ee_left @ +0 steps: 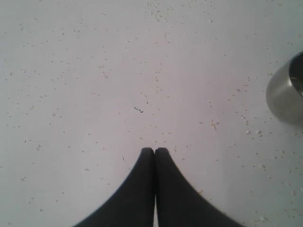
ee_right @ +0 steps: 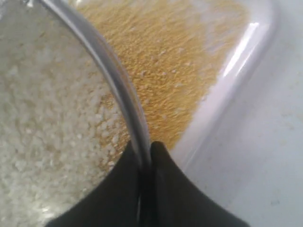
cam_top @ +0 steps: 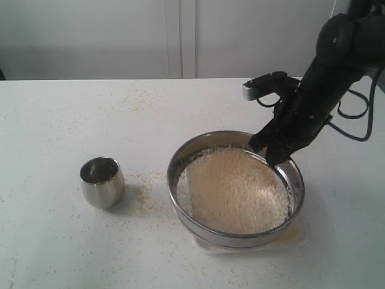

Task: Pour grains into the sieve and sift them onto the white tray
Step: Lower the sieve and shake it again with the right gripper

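Exterior view, white tray (cam_top: 299,235) mostly hidden under sieve (cam_top: 194,150)

No writing, labels, brand marks, numbers or signs can be read in any of the three views.
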Controlling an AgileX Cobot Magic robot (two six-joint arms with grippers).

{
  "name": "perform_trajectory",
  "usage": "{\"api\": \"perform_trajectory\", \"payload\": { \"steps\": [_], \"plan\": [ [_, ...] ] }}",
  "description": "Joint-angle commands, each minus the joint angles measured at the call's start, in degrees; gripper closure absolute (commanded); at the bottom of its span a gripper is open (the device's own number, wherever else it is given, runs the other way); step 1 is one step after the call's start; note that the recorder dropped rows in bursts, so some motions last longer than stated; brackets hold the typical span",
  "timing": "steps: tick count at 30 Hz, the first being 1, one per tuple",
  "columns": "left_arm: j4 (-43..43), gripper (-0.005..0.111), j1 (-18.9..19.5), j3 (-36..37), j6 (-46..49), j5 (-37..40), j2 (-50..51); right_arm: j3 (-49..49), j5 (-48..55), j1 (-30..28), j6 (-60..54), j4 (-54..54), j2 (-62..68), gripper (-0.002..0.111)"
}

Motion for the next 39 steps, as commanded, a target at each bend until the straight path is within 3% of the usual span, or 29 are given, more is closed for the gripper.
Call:
{"api": "perform_trajectory", "payload": {
  "steps": [1,3,5,6,7,10,11,13,14,15,17,18,19,20,21,22,24,25,26,27,28,29,31,32,33,34,37,38,39],
  "plan": [
    [-0.1,0.107,0.2,0.4,-0.2,0.2,-0.5,-0.3,-8.2,-2.7,35.0,-12.0,-0.8,0.108],
    [-0.1,0.107,0.2,0.4,-0.2,0.2,-0.5,-0.3,-7.2,-2.4,23.6,-4.6,-0.8,0.108],
    [-0.1,0.107,0.2,0.4,-0.2,0.2,-0.5,-0.3,0.4,-1.2,-3.9,6.2,-0.8,0.108],
    [-0.1,0.107,0.2,0.4,-0.2,0.2,-0.5,-0.3,3.6,-1.2,-12.6,7.3,-0.9,0.108],
    [-0.1,0.107,0.2,0.4,-0.2,0.2,-0.5,-0.3,3.5,-1.2,-10.4,5.4,-0.9,0.108],
    [-0.1,0.107,0.2,0.4,-0.2,0.2,-0.5,-0.3,-5.7,-3.6,24.6,-6.3,-0.9,0.108],
    [-0.1,0.107,0.2,0.4,-0.2,0.2,-0.5,-0.3,-6.3,-4.0,30.3,-7.1,-0.9,0.108],
    [-0.1,0.107,0.2,0.4,-0.2,0.2,-0.5,-0.3,-5.2,-3.3,19.2,-0.3,-0.9,0.108],
    [-0.1,0.107,0.2,0.4,-0.2,0.2,-0.5,-0.3,1.9,-1.9,-8.2,8.2,-0.9,0.108],
    [-0.1,0.107,0.2,0.4,-0.2,0.2,-0.5,-0.3,3.9,-1.8,-14.4,8.2,-1.0,0.108],
    [-0.1,0.107,0.2,0.4,-0.2,0.2,-0.5,-0.3,-4.4,-4.0,11.1,-4.6,-1.0,0.108],
    [-0.1,0.107,0.2,0.4,-0.2,0.2,-0.5,-0.3,-6.1,-5.2,31.1,-8.9,-1.0,0.108],
    [-0.1,0.107,0.2,0.4,-0.2,0.2,-0.5,-0.3,-5.8,-5.1,26.7,-6.9,-1.0,0.108],
    [-0.1,0.107,0.2,0.4,-0.2,0.2,-0.5,-0.3,-0.6,-3.0,4.7,2.5,-1.0,0.108],
    [-0.1,0.107,0.2,0.4,-0.2,0.2,-0.5,-0.3,5.3,-2.1,-14.0,5.3,-1.1,0.108],
    [-0.1,0.107,0.2,0.4,-0.2,0.2,-0.5,-0.3,3.6,-2.4,-10.6,3.5,-1.2,0.108],
    [-0.1,0.107,0.2,0.4,-0.2,0.2,-0.5,-0.3,-8.0,-4.9,27.0,-8.3,-1.3,0.108],
    [-0.1,0.107,0.2,0.4,-0.2,0.2,-0.5,-0.3,-8.7,-5.2,30.9,-7.2,-1.3,0.108],
    [-0.1,0.107,0.2,0.4,-0.2,0.2,-0.5,-0.3,-7.0,-4.0,17.6,-1.1,-1.2,0.108],
    [-0.1,0.107,0.2,0.4,-0.2,0.2,-0.5,-0.3,-1.4,-2.4,-3.9,7.2,-1.1,0.108],
    [-0.1,0.107,0.2,0.4,-0.2,0.2,-0.5,-0.3,3.3,-1.8,-14.4,8.5,-1.1,0.108],
    [-0.1,0.107,0.2,0.4,-0.2,0.2,-0.5,-0.3,-0.1,-1.9,-5.0,2.7,-1.2,0.108],
    [-0.1,0.107,0.2,0.4,-0.2,0.2,-0.5,-0.3,-7.5,-3.2,24.3,-8.4,-1.3,0.108],
    [-0.1,0.107,0.2,0.4,-0.2,0.2,-0.5,-0.3,-8.3,-3.3,31.7,-10.4,-1.6,0.108],
    [-0.1,0.107,0.2,0.4,-0.2,0.2,-0.5,-0.2,-8.8,-3.1,30.7,-9.1,-1.6,0.108],
    [-0.1,0.107,0.2,0.4,-0.2,0.2,-0.5,-0.2,-8.4,-2.0,22.7,-5.2,-1.6,0.108],
    [-0.1,0.107,0.2,0.4,-0.2,0.2,-0.5,-0.2,2.3,1.2,-14.0,5.8,-1.6,0.108],
    [-0.1,0.107,0.2,0.4,-0.2,0.2,-0.5,-0.2,3.7,1.3,-14.1,4.2,-1.6,0.108],
    [-0.1,0.107,0.2,0.4,-0.2,0.2,-0.5,-0.2,-0.8,1.0,-4.9,-0.7,-1.9,0.108]
  ]
}}
